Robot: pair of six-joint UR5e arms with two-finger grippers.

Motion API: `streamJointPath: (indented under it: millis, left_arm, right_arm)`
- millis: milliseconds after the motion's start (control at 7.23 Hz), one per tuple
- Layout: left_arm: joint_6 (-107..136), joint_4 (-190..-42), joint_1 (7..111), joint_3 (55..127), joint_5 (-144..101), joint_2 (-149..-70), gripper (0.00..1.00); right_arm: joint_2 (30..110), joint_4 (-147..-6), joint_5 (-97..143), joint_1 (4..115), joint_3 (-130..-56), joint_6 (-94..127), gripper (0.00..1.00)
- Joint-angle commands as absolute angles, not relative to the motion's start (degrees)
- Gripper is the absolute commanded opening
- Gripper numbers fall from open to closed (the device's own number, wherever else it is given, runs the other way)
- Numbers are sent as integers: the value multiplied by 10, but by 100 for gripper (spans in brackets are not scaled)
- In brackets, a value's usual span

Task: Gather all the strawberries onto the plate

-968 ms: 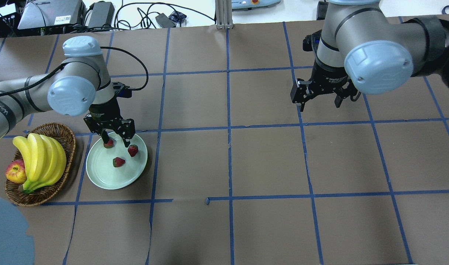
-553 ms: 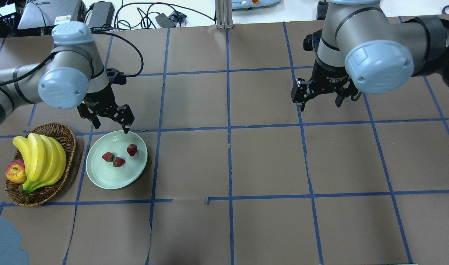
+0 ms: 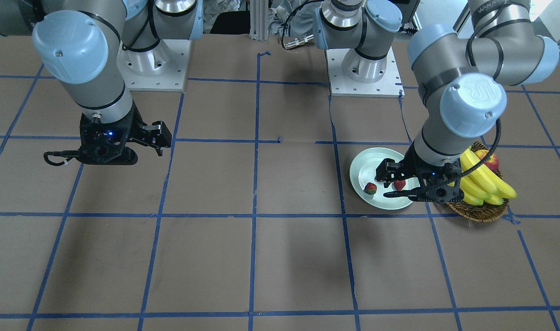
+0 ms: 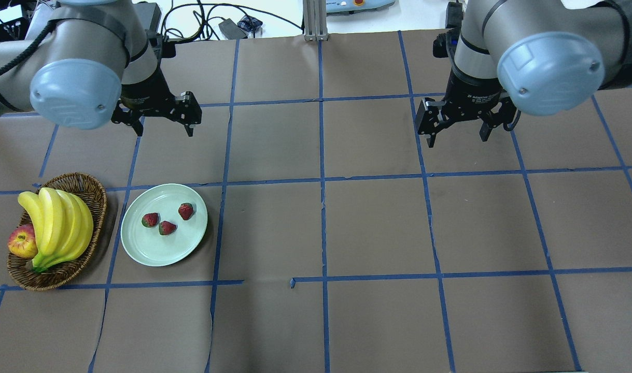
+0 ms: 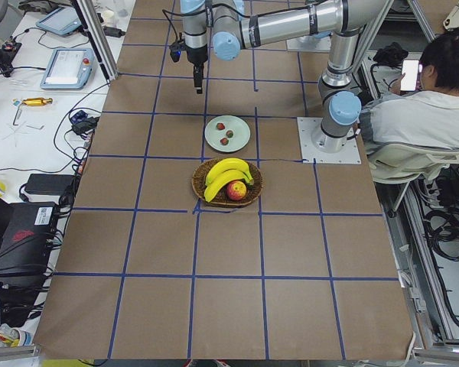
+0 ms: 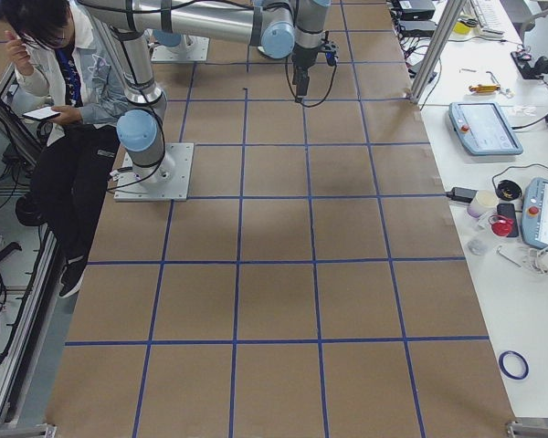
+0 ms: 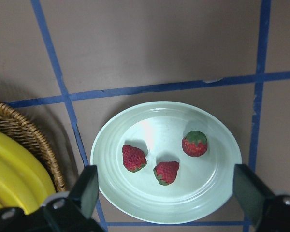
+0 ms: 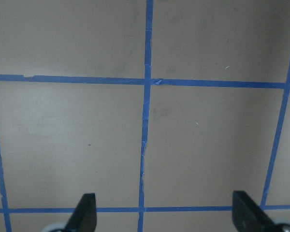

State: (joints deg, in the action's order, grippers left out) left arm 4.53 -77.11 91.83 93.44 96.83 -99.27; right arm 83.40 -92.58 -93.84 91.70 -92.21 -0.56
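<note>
The table [image 4: 378, 223], papered brown and gridded with blue tape, is cut off at the frame edges in the overhead view. A wide stretch of paper is seen between the two arms.

The left gripper [image 4: 164, 132] is held above the table beyond the plate's far rim, its jaws spread wide apart and nothing between them. The right gripper [image 4: 458, 141] is held well apart on the other side, equally spread and unloaded. In each wrist view only the two fingertips [image 7: 87, 186] are caught at the bottom corners.

The wicker basket [image 4: 95, 189] is set just beside the plate. Most of its apple [image 4: 21, 242] is in plain view beside the bananas [image 4: 56, 223].

The plate [image 4: 139, 248] is partly masked by the left gripper in the front-facing view. Free paper is left all round its rim.

All three strawberries [image 4: 166, 228] are lying inside the plate, two nearly touching and one slightly apart. Only two are shown from the front.
</note>
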Motion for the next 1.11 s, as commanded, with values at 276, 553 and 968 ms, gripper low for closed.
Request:
streamJointPath:
  millis: [276,553,968]
  left_arm:
    - [-2,-969,958,881,920,-934,100]
    - [-33,-984,921,880,901,-917,100]
    - [-28,-985,920,892,901,-909,100]
  right_arm:
    - [834,-873,-935,918,-871,-7,100]
    - [834,-875,-933,915,-872,-30,100]
    - [834,-878,-932,914,-868,-39,100]
